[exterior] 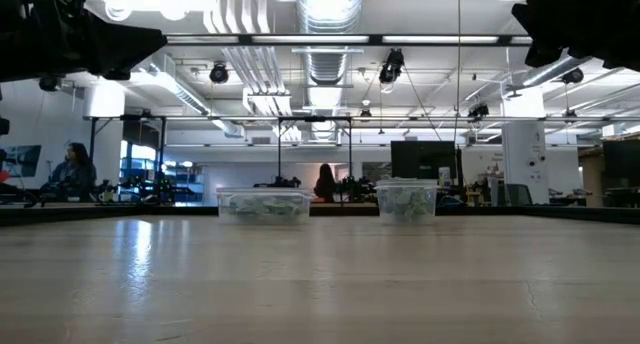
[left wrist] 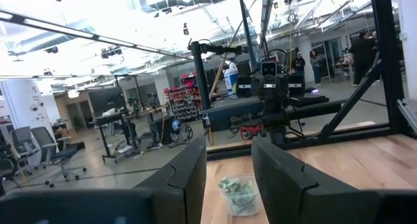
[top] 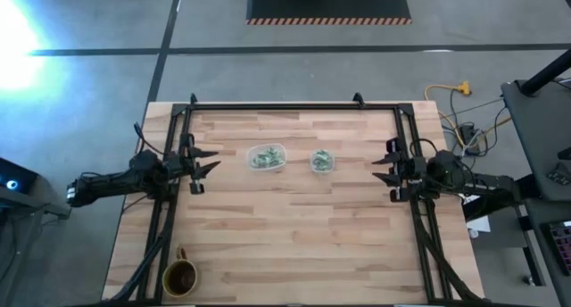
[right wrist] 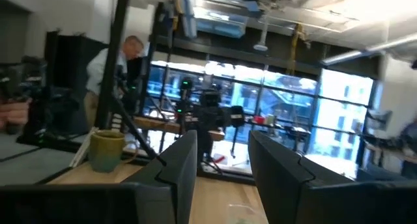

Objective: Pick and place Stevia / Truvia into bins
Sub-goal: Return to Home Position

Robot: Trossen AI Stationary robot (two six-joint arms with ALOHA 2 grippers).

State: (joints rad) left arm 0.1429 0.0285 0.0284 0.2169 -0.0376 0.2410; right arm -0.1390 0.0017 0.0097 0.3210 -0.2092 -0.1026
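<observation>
Stevia packets [exterior: 262, 209] held in bins [top: 267, 146], left gripper [top: 207, 161] splayed at nine o'clock, right gripper [top: 379, 167] likewise at three, mug [top: 179, 277] at seven missed by low view.

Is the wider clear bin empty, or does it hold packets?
Not empty: the wider bin has pale green and white packets heaped inside, seen in both the high and low views.

Packets [top: 266, 157] too small to count (both bins [exterior: 264, 193]), arms [exterior: 70, 34] cropped — low view
</observation>
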